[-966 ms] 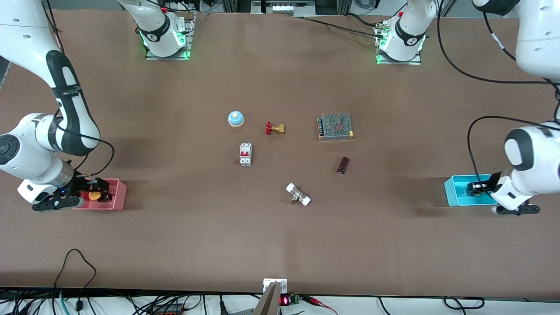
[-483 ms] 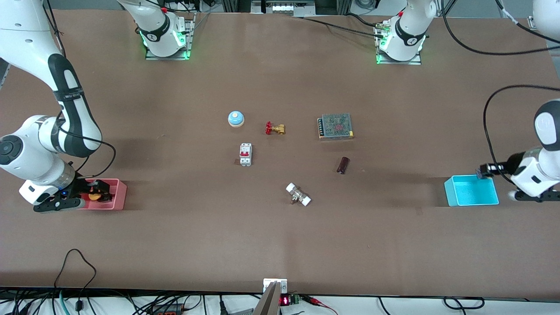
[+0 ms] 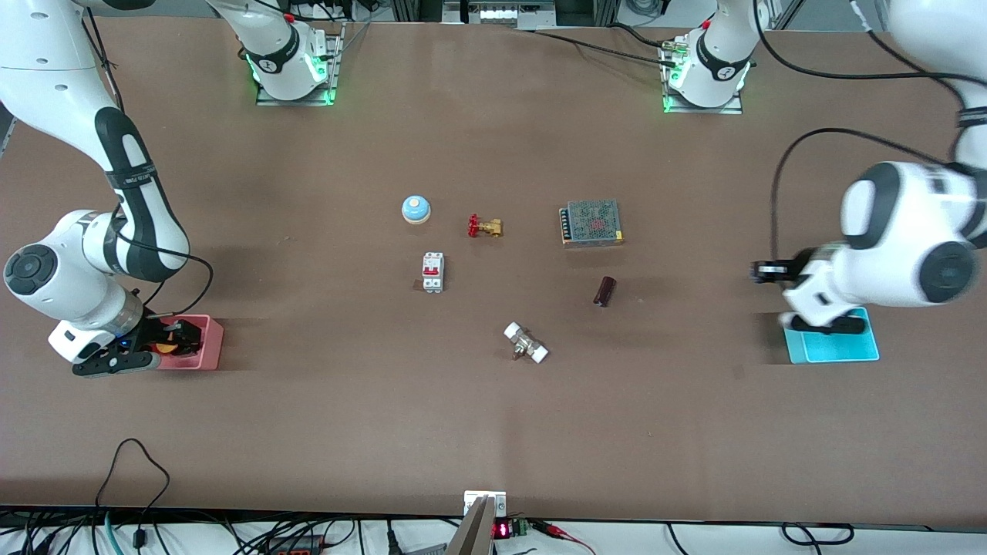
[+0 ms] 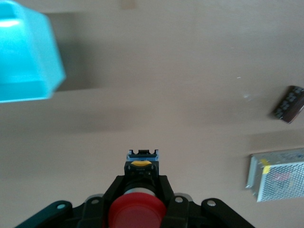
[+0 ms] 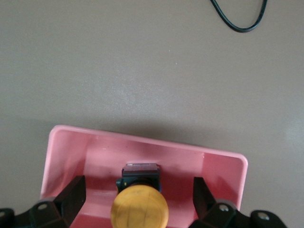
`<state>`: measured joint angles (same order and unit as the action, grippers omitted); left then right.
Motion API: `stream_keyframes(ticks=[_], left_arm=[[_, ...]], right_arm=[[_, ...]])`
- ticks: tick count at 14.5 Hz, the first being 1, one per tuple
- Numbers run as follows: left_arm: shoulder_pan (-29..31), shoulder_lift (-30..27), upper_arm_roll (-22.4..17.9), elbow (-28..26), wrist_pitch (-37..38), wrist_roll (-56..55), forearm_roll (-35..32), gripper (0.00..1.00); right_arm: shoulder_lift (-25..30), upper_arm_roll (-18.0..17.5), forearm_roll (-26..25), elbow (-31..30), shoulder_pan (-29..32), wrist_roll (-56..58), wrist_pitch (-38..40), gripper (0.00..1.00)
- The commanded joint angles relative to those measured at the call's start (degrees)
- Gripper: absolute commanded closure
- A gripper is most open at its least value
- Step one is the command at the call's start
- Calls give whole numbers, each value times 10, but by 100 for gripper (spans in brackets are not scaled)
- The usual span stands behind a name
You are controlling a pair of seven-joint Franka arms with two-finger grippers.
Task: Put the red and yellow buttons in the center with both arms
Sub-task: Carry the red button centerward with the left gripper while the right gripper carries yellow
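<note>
My left gripper (image 3: 765, 271) is shut on the red button (image 4: 137, 211), whose black body sticks out between the fingers. It holds the button in the air over the bare tabletop (image 3: 694, 308), just beside the blue bin (image 3: 840, 348) on the bin's centre side. My right gripper (image 3: 171, 339) is down in the pink bin (image 3: 210, 339). It is open, with its fingers (image 5: 72, 195) wide on either side of the yellow button (image 5: 139, 207) and not touching it. The yellow button also shows in the front view (image 3: 165, 348).
Around the table's middle lie a blue dome bell (image 3: 416, 208), a brass valve (image 3: 485, 226), a white circuit breaker (image 3: 432, 272), a mesh power supply (image 3: 591, 222), a dark cylinder (image 3: 604, 290) and a white-ended fitting (image 3: 526, 343). The blue bin also shows in the left wrist view (image 4: 23, 61).
My left gripper has risen out of the blue bin with the red button and swung toward the table's centre. My right gripper has stayed low in the pink bin around the yellow button.
</note>
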<state>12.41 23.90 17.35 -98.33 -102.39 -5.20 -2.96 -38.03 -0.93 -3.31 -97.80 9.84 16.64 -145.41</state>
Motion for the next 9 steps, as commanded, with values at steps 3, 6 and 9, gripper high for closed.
stream_keyframes(ticks=[3,6,9], left_arm=[[-22,-10,42,-83,-109,-83,-5,73],[-47,-2,42,-138,-197,-122,-7,73],[-70,4,38,-163,-236,-155,-11,73]], right_arm=[[3,-4,10,-5,4,16,-4,7],[2,-4,10,-5,4,16,-3,30],[3,-4,10,-5,4,16,-2,46]])
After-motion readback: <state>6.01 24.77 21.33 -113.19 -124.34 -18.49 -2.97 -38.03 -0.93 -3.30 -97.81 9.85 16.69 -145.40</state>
